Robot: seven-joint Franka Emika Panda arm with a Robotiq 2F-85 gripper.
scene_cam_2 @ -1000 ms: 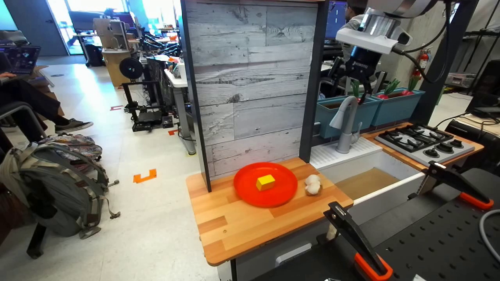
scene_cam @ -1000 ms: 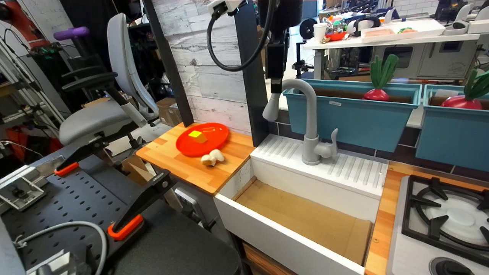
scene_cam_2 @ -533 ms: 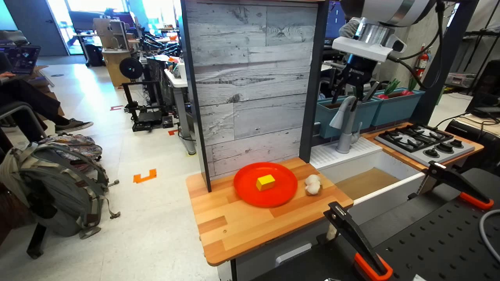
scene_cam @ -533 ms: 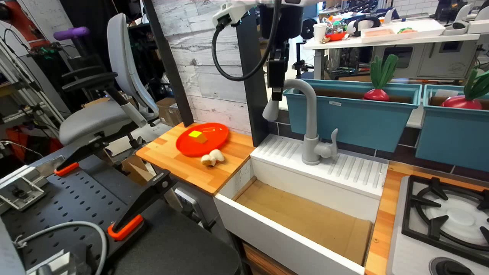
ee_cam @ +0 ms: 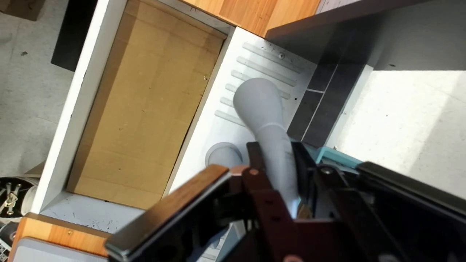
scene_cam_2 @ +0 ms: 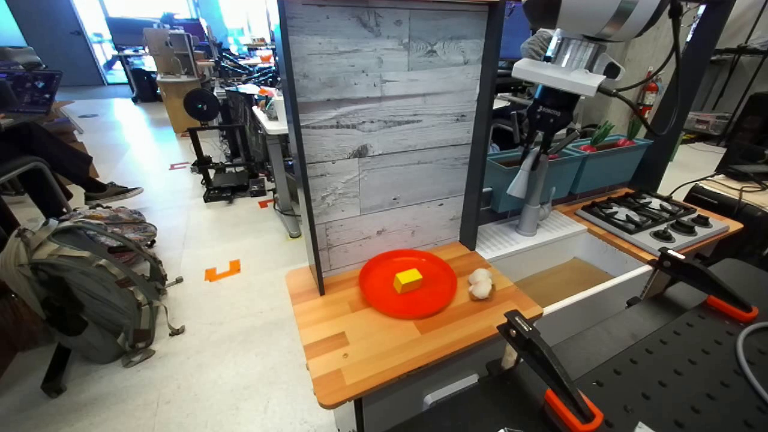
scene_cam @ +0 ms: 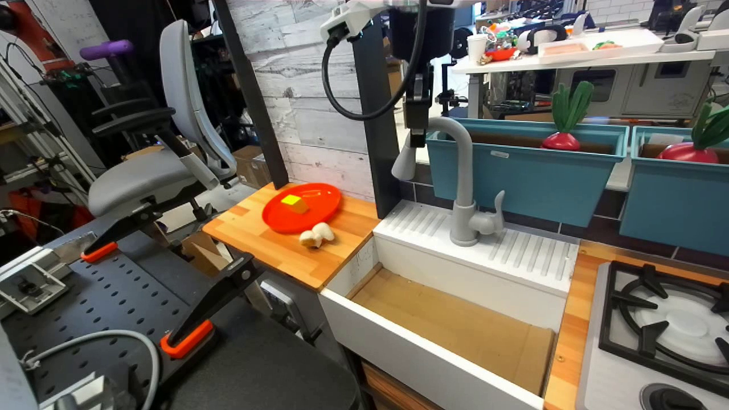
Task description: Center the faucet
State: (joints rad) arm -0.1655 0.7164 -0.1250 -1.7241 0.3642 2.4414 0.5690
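One faucet [scene_cam: 466, 176] is found behind the sink [scene_cam: 484, 282]; its spout [ee_cam: 260, 103] is pointed along the back edge of the sink, not over the middle. This spout is gripped by the claw [ee_cam: 278, 154]. It should be swung slowly toward the middle of the sink, in an arc about the base [scene_cam: 463, 230]; if it is pulled straight, the grip may be lost.

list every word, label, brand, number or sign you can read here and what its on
"ROBOTIQ" on the gripper, in an exterior view.
Too small to read: white label on the blue planter.
Too small: pale marking on a black clamp.
Too blurred: faint mark on the grey cabinet.
Too blurred: marks on the laptop.
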